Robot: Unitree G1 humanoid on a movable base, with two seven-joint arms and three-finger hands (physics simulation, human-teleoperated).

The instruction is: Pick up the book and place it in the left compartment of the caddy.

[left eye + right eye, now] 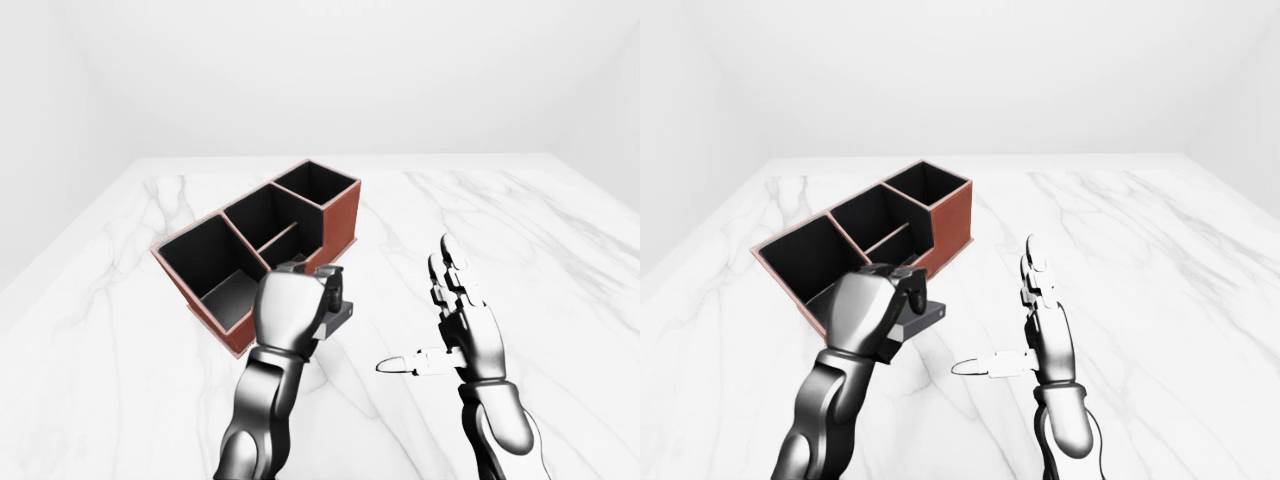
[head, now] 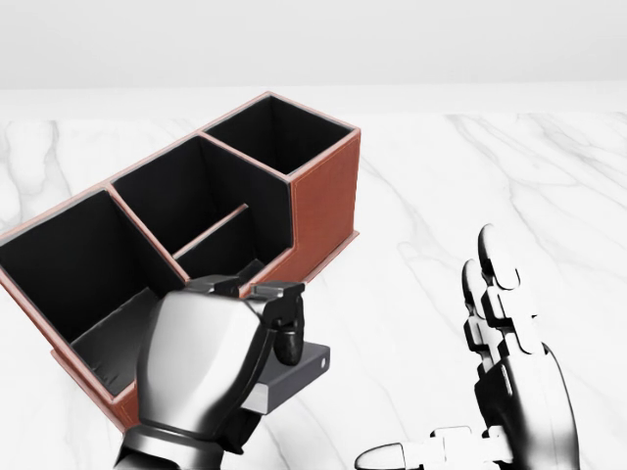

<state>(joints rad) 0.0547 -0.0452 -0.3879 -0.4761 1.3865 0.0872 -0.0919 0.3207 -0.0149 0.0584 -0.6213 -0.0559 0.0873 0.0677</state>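
- Standing at the left of the head view, the brown caddy (image 2: 312,211) shows black compartments, all open on top, on the white marble table (image 2: 441,196).
- Lower left of centre, the left hand (image 2: 211,367) has its fingers curled tight round the book (image 2: 294,377), a flat dark grey slab held in front of the caddy's near wall.
- Lower right, the right hand (image 2: 509,367) is spread wide, fingers up, thumb pointing left, touching nothing.
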